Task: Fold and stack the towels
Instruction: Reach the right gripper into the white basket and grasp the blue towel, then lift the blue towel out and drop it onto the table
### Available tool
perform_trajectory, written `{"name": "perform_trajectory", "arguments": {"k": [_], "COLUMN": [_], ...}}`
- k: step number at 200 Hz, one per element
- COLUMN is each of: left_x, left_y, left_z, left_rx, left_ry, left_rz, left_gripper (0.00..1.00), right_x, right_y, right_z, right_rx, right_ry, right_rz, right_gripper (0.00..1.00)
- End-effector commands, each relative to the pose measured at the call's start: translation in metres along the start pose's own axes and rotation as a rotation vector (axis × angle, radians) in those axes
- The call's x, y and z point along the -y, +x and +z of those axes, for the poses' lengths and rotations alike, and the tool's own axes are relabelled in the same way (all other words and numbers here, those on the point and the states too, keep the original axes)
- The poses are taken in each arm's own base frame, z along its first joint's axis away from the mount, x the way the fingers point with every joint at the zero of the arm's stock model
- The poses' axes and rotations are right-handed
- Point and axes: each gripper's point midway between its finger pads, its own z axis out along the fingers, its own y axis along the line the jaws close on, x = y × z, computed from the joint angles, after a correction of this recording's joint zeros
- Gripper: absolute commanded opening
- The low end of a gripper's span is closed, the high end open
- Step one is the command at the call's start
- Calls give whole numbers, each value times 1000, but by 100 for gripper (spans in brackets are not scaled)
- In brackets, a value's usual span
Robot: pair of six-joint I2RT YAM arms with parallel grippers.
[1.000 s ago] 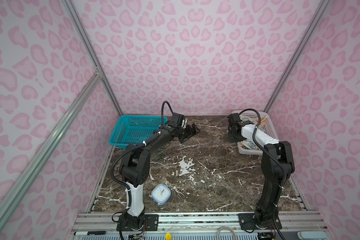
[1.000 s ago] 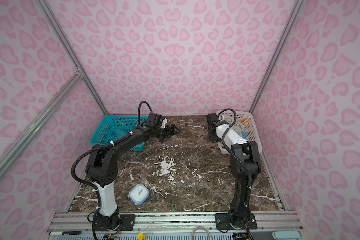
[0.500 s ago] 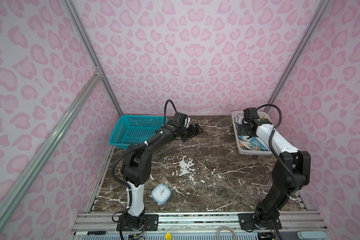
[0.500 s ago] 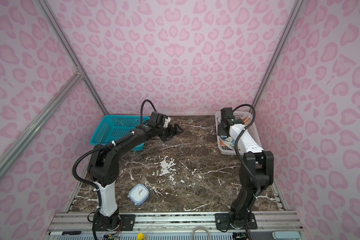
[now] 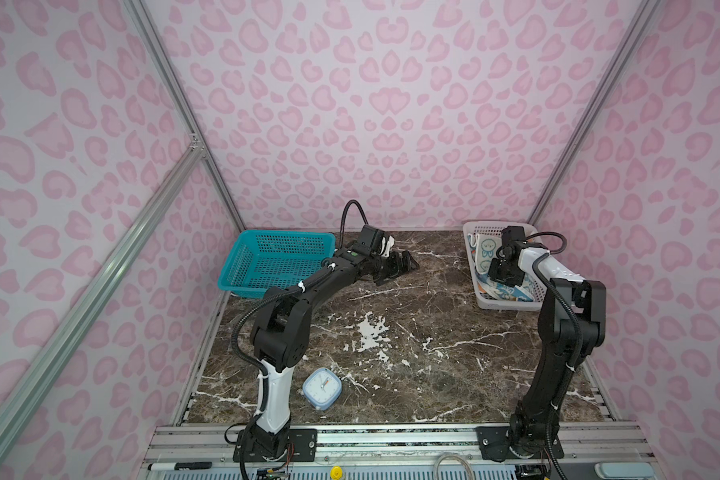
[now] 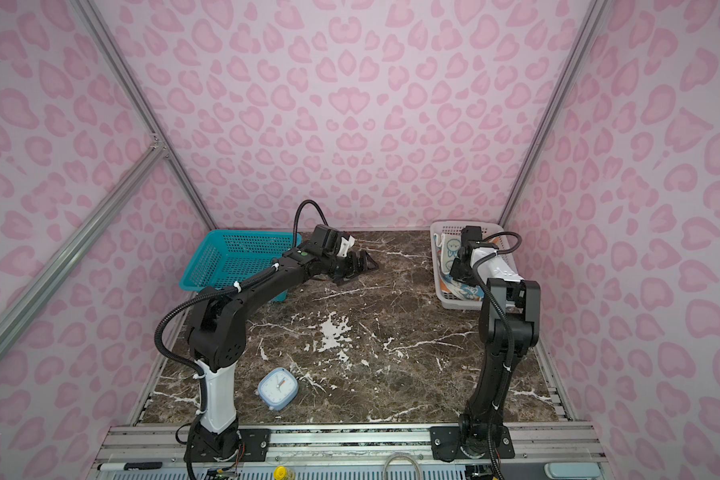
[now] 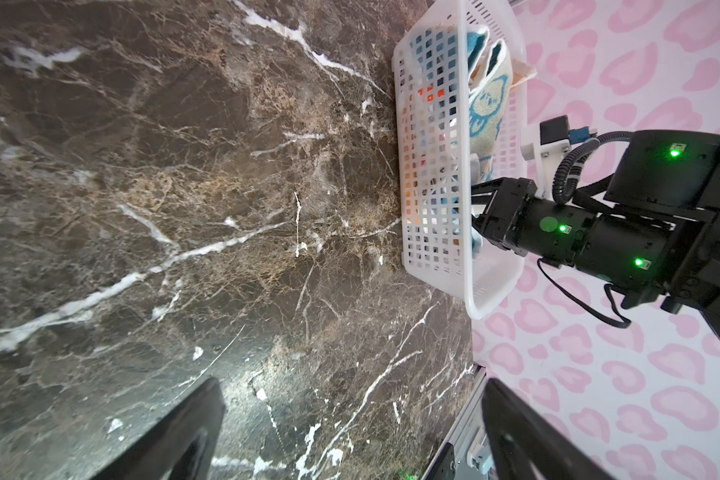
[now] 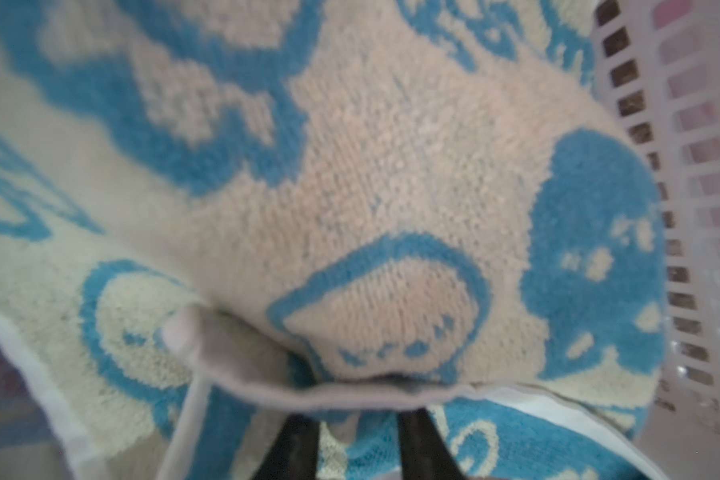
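The towels (image 5: pixel 485 248) lie crumpled in the white mesh basket (image 5: pixel 500 306) at the back right, showing cream, blue and orange cloth in both top views (image 6: pixel 450 249). My right gripper (image 5: pixel 502 277) reaches down into that basket. In the right wrist view its black fingers (image 8: pixel 422 446) stand close together with a fold of a blue-and-cream rabbit-print towel (image 8: pixel 391 174) pinched between them and draped over their tips. My left gripper (image 5: pixel 400 264) hovers open over the marble table (image 5: pixel 391 332) beside the teal basket, holding nothing; its wrist view shows the white basket (image 7: pixel 433 166) from the side.
A teal mesh basket (image 5: pixel 275 266) stands at the back left with nothing showing inside it. A small pale-blue clock (image 5: pixel 321 388) lies near the front of the table by the left arm's base. Pink patterned walls close in three sides.
My right gripper swung from the left edge of the white basket to further over it, opened, dropped in and closed on a towel. The left gripper edged slightly right, staying open.
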Motion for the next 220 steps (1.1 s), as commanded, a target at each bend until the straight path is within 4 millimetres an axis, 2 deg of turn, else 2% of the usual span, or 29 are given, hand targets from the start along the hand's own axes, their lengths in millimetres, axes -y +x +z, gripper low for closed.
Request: {"name": "perform_trajectory", "arguments": {"k": [1, 18, 46, 70, 96, 117, 133, 166, 184, 194, 207, 220], "left_x": [8, 12, 18, 28, 41, 50, 57, 62, 57, 52, 44, 36], "left_y": [-3, -6, -13, -19, -27, -37, -42, -51, -54, -56, -57, -56], "left_z": [1, 0, -4, -14, -33, -53, -67, -103, -126, -139, -156, -170], "left_rx": [-5, 1, 19, 44, 97, 145, 181, 278, 334, 368, 411, 442], "left_ry": [24, 26, 19, 29, 15, 17, 20, 6, -15, -22, -36, -53], "left_rz": [24, 38, 57, 73, 129, 153, 164, 183, 162, 145, 126, 114], "left_gripper": [98, 98, 98, 98, 98, 98, 98, 98, 98, 98, 98, 98], "right_x": [-2, -2, -7, -23, -63, -106, -146, -226, -249, -251, -251, -248], "right_y": [-3, -9, -19, -28, -34, -38, -34, -4, 10, 11, 10, 6], "right_z": [-12, -34, -72, -110, -160, -215, -260, -356, -400, -413, -419, -407], "right_rx": [19, 61, 131, 201, 281, 376, 458, 600, 652, 664, 660, 641], "right_ry": [-21, -22, -56, -95, -211, -300, -368, -573, -660, -689, -730, -732], "right_rz": [8, 5, 7, -19, -79, -166, -258, -433, -491, -479, -455, -421], "right_gripper": [9, 0, 0, 0, 0, 0, 0, 0, 0, 0, 0, 0]}}
